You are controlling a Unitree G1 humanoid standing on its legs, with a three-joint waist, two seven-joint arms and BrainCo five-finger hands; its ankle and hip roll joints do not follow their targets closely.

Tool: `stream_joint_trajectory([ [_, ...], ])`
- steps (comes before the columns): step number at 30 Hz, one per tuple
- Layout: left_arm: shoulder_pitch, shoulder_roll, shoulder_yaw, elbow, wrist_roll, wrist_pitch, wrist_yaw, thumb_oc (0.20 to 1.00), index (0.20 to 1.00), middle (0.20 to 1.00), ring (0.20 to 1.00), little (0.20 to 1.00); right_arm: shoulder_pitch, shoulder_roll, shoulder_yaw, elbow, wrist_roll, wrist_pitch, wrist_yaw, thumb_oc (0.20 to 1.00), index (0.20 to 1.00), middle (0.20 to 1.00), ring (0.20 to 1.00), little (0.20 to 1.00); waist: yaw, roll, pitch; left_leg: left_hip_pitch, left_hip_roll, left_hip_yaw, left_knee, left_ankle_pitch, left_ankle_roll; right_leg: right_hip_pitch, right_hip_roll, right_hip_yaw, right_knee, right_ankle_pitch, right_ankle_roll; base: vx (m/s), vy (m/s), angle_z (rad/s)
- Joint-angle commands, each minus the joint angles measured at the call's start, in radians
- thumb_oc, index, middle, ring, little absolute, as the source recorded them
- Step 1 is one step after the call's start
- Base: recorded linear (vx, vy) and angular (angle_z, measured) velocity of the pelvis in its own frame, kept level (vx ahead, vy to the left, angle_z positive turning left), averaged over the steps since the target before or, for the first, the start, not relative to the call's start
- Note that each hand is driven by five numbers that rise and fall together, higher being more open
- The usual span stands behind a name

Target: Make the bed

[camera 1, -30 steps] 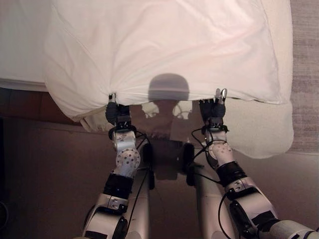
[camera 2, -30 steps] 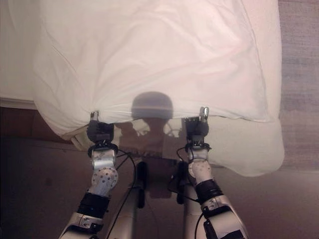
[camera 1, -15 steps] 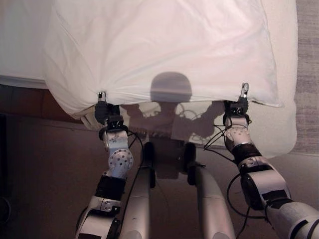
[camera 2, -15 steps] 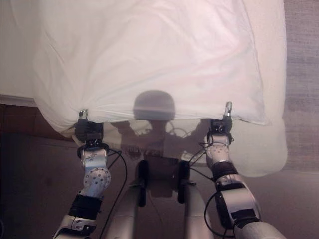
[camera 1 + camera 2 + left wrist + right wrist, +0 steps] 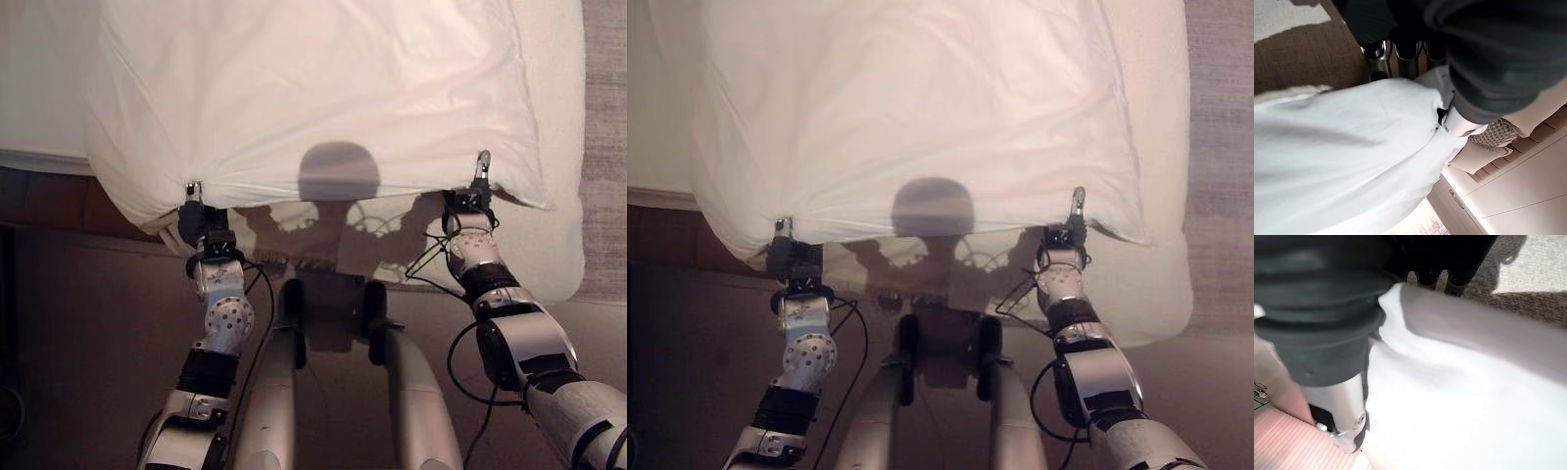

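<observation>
A bed (image 5: 563,245) with a pale sheet lies crosswise ahead, and over it is spread a big white duvet (image 5: 313,98) whose near edge hangs just past the mattress side. The left hand (image 5: 196,223) pinches that edge near the duvet's left corner, fingers curled into the bunched cloth. The right hand (image 5: 468,201) is still open at the same edge near the right corner, one finger sticking up. Brown floor (image 5: 88,333) lies below the bed.
</observation>
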State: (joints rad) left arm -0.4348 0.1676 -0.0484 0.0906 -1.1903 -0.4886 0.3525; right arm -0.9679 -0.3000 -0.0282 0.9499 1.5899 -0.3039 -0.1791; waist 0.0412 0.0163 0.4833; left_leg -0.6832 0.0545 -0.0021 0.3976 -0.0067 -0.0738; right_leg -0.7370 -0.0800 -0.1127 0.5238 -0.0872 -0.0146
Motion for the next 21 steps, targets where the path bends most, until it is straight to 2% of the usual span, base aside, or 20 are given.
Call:
stream_joint_trajectory([
  [1, 0.073, 0.050, 0.139, -0.140, 0.062, -0.095, -0.020, 0.200, 0.200, 0.200, 0.200, 0.200, -0.006, -0.076, 0.002, -0.003, -0.048, -0.026, 0.008, 0.385, 0.385, 0.385, 0.385, 0.385, 0.010, 0.025, -0.083, -0.042, -0.048, 0.009, -0.021, 0.018, 0.036, 0.011, 0.003, 0.033, -0.105, 0.063, 0.109, 0.00, 0.000, 0.00],
  [2, 0.071, 0.049, 0.140, -0.138, 0.061, -0.097, -0.018, 0.200, 0.200, 0.200, 0.200, 0.200, -0.004, -0.078, 0.004, -0.005, -0.052, -0.027, 0.005, 0.200, 0.200, 0.200, 0.200, 0.200, 0.008, 0.027, -0.086, -0.038, -0.047, 0.011, -0.027, 0.017, 0.036, 0.012, 0.004, 0.033, -0.106, 0.063, 0.109, 0.00, 0.000, 0.00],
  [8, 0.076, 0.041, 0.145, -0.133, 0.054, -0.093, -0.025, 0.200, 0.200, 0.200, 0.200, 0.200, 0.030, -0.075, 0.012, -0.059, -0.065, -0.031, 0.021, 0.200, 0.200, 0.200, 0.200, 0.200, 0.003, 0.030, -0.093, -0.020, -0.048, 0.016, -0.055, 0.027, 0.032, 0.026, 0.003, 0.037, -0.121, 0.064, 0.112, 0.00, -0.003, -0.03],
  [10, 0.063, 0.028, 0.142, -0.103, 0.029, -0.087, -0.048, 0.200, 0.200, 0.200, 0.200, 0.200, 0.130, -0.060, 0.048, -0.172, -0.111, -0.018, 0.095, 0.200, 0.200, 0.200, 0.200, 0.200, -0.008, 0.030, -0.095, -0.012, -0.049, 0.017, -0.061, 0.034, 0.029, 0.034, 0.005, 0.038, -0.127, 0.064, 0.111, 0.00, 0.000, 0.00],
  [16, 0.070, 0.005, 0.131, -0.074, -0.013, -0.079, -0.088, 0.200, 0.200, 0.200, 0.200, 0.200, 0.251, -0.012, 0.036, -0.274, -0.107, -0.050, 0.139, 0.200, 0.200, 0.200, 0.200, 0.200, -0.021, 0.032, -0.101, -0.013, -0.048, 0.014, -0.042, 0.024, 0.035, 0.033, 0.006, 0.044, -0.113, 0.056, 0.107, 0.00, -0.002, -0.01],
  [17, 0.075, -0.005, 0.127, -0.069, -0.024, -0.073, -0.099, 0.250, 0.250, 0.250, 0.250, 0.250, 0.290, 0.009, 0.030, -0.322, -0.105, -0.063, 0.151, 0.200, 0.200, 0.200, 0.200, 0.200, -0.028, 0.032, -0.104, -0.014, -0.046, 0.017, -0.037, 0.021, 0.035, 0.033, 0.007, 0.047, -0.111, 0.055, 0.107, 0.00, 0.000, 0.00],
  [18, 0.080, -0.011, 0.126, -0.063, -0.032, -0.070, -0.108, 0.344, 0.344, 0.344, 0.344, 0.344, 0.311, 0.019, 0.023, -0.349, -0.104, -0.073, 0.156, 0.200, 0.200, 0.200, 0.200, 0.200, -0.033, 0.031, -0.105, -0.014, -0.045, 0.018, -0.036, 0.020, 0.036, 0.033, 0.009, 0.049, -0.111, 0.056, 0.107, 0.00, 0.000, 0.00],
  [20, 0.090, -0.021, 0.114, -0.053, -0.059, -0.057, -0.128, 0.438, 0.438, 0.438, 0.438, 0.438, 0.346, 0.033, 0.023, -0.399, -0.100, -0.089, 0.158, 0.200, 0.200, 0.200, 0.200, 0.200, -0.039, 0.031, -0.109, -0.013, -0.044, 0.022, -0.038, 0.019, 0.036, 0.030, 0.010, 0.053, -0.114, 0.059, 0.108, 0.00, 0.000, 0.00],
  [21, 0.089, -0.026, 0.110, -0.046, -0.070, -0.052, -0.135, 0.526, 0.526, 0.526, 0.526, 0.526, 0.366, 0.039, 0.026, -0.432, -0.102, -0.096, 0.160, 0.200, 0.200, 0.200, 0.200, 0.200, -0.044, 0.029, -0.111, -0.014, -0.043, 0.024, -0.039, 0.021, 0.034, 0.028, 0.010, 0.055, -0.116, 0.060, 0.109, 0.00, 0.000, 0.00],
])
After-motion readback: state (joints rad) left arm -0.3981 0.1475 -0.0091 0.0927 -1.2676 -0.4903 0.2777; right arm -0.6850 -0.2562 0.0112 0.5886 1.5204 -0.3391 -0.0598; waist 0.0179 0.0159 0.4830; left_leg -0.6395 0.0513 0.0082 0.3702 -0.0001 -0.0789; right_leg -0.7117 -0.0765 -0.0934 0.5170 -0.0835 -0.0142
